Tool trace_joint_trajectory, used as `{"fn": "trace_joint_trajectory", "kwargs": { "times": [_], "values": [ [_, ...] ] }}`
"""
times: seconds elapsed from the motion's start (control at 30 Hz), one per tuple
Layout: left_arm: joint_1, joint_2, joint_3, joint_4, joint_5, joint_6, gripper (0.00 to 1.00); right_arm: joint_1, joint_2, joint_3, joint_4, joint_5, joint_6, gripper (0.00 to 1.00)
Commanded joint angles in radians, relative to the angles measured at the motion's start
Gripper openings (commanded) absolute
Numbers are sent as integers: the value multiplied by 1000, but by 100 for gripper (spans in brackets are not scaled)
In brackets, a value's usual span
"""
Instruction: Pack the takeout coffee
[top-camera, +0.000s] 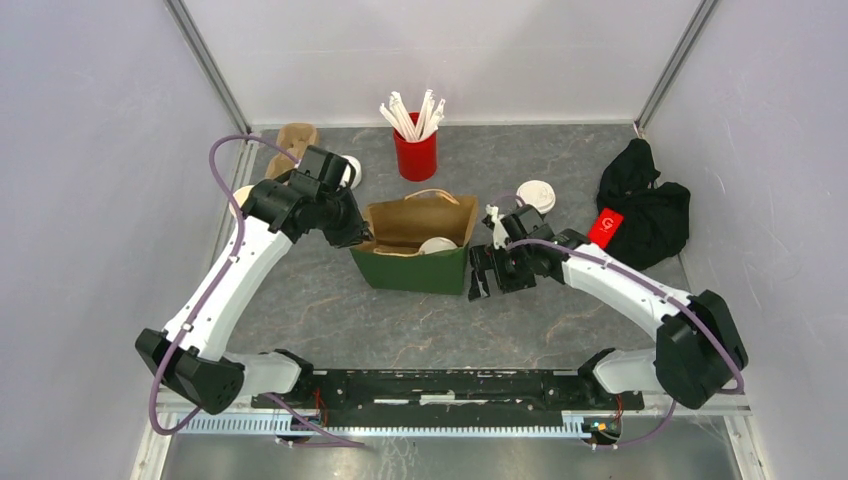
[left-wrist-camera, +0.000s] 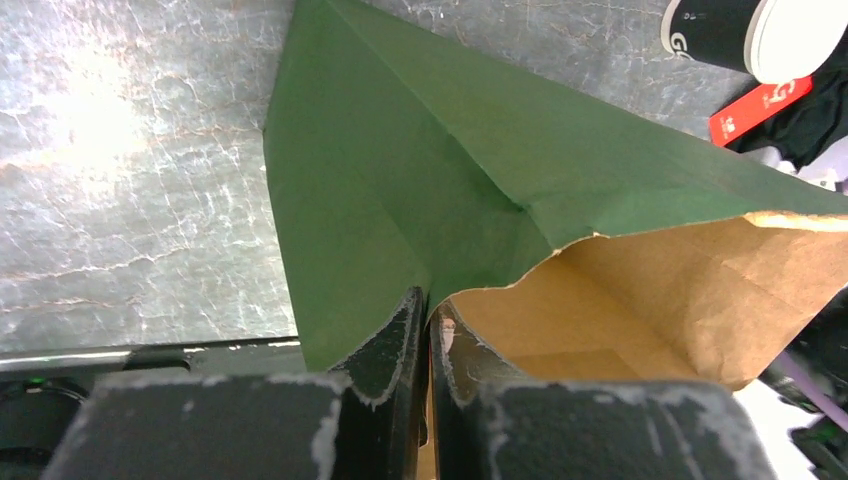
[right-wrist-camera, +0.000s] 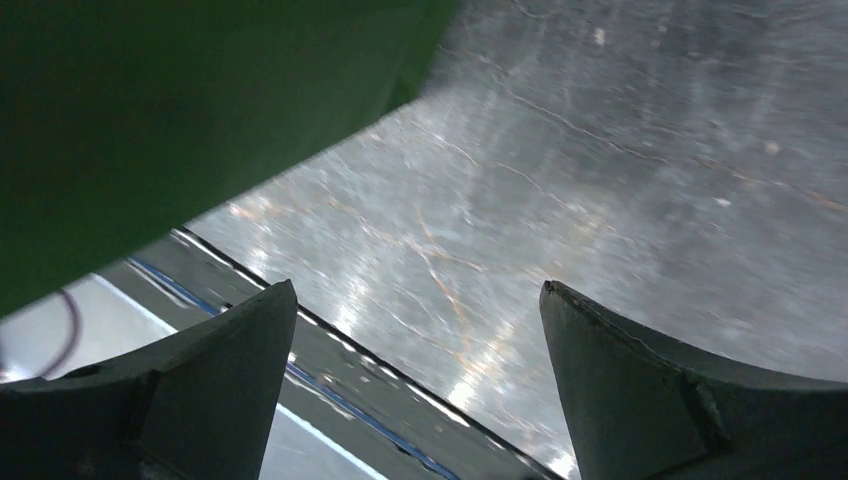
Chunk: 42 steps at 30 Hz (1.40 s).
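A: Fingers of the left hand crowd the bottom of its wrist view. How far apart are they?
B: Barely a slit. They pinch the left rim of the paper bag, green outside and brown inside.
A: How many bags?
B: One, standing open in the middle of the worktop.
A: And coffees?
B: Four, counted. One cup in the bag shows only its round white lid against the brown lining; its body is hidden. Another cup stands on the worktop behind the bag's right end, just beyond the right wrist. The left wrist view shows it black-walled with a white lid.
A: Other containers?
B: One red holder behind the bag, with a bunch of white sticks standing in it, too tightly packed to count.
A: What else lies about?
B: One black cloth heaped at the right, with one red tag on its near-left edge. One brown shape lies at the back left, partly behind the left arm; I cannot tell what it is.
A: And the right hand?
B: Spread wide, holding nothing; bare worktop and its front edge with a blue cable show between its fingers. It sits low just beside the bag's right wall; whether it touches the paper I cannot tell.
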Motion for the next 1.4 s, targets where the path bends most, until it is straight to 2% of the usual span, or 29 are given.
{"fn": "trace_joint_trajectory", "kwargs": {
  "times": [0.0, 0.1, 0.17, 0.23, 0.37, 0.5, 0.6, 0.7, 0.77, 0.87, 0.93, 1.03, 1.07, 1.13, 1.23, 1.37],
  "values": [
    [8, -43, -35, 5, 17, -132, 11, 2, -4, -85, 286, -113, 303, 98],
    [9, -72, -62, 18, 15, -172, 11, 28, -46, -204, 509, -105, 526, 98],
    [10, -100, -80, 26, 10, -187, 11, 63, -39, -209, 563, -34, 571, 98],
    [10, -132, -109, 49, 16, -198, 11, 74, -4, -161, 571, 41, 552, 98],
    [9, -191, -171, 94, 42, -182, 14, 56, 98, -13, 499, 249, 416, 98],
    [10, -213, -191, 118, 95, -126, 17, 8, 178, 40, 539, 287, 328, 98],
    [10, -211, -164, 118, 114, -50, 30, 4, 245, 116, 525, 274, 212, 98],
    [10, -229, -103, 75, 103, 24, 49, 3, 292, 189, 457, 278, 138, 98],
    [10, -247, -40, 46, 117, 83, 62, 2, 323, 261, 361, 274, 93, 98],
    [10, -258, 92, -34, 109, 204, 74, 4, 345, 326, 189, 252, 81, 98],
    [10, -240, 213, -125, 14, 284, 74, 8, 329, 320, 112, 265, 91, 98],
    [9, -197, 340, -241, -249, 349, 72, 31, 254, 259, 85, 296, 107, 98],
    [10, -179, 347, -269, -386, 348, 71, 38, 234, 239, 81, 300, 116, 98],
    [9, -159, 299, -253, -508, 334, 64, 53, 222, 214, 84, 298, 134, 98],
    [22, -117, 223, -155, -537, 316, 61, 55, 234, 189, 69, 313, 184, 98],
    [92, 12, 184, -47, -439, 336, 57, 56, 264, 147, 128, 282, 323, 98]
  ]
}}
